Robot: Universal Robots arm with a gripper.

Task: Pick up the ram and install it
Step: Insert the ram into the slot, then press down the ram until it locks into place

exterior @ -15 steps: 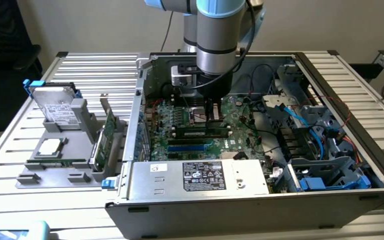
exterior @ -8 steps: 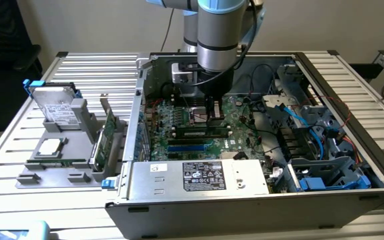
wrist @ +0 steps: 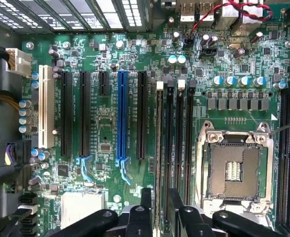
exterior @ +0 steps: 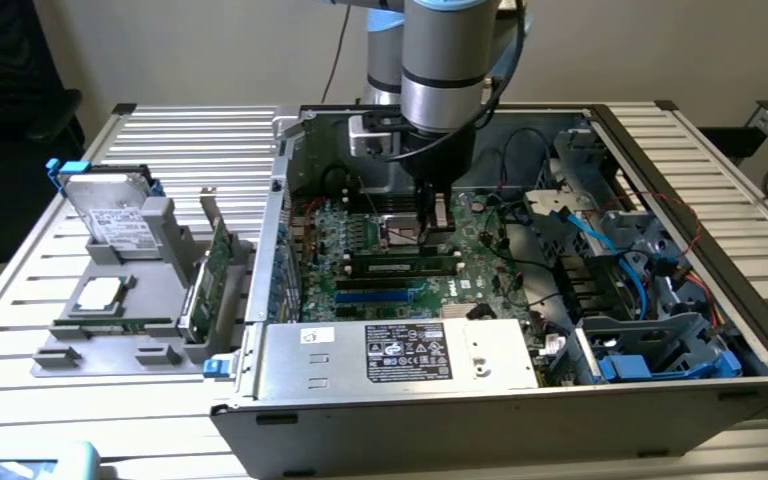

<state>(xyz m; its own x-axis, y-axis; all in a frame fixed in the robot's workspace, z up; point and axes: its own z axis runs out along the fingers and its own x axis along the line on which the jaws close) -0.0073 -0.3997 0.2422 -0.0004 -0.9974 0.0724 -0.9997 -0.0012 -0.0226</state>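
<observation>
Down inside the computer case (exterior: pixel 491 425), the ram (exterior: pixel 404 267) is standing on edge on the big green board (exterior: pixel 337 250), running from the exterior view's left to its right. Straight above it the arm (exterior: pixel 444 60) is pointing down, and the gripper (exterior: pixel 431 238) is holding its jaws a little apart, one on each side of it

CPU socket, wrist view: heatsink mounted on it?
No, the CPU socket sits bare, with its contact field exposed and nothing mounted over it.
</observation>
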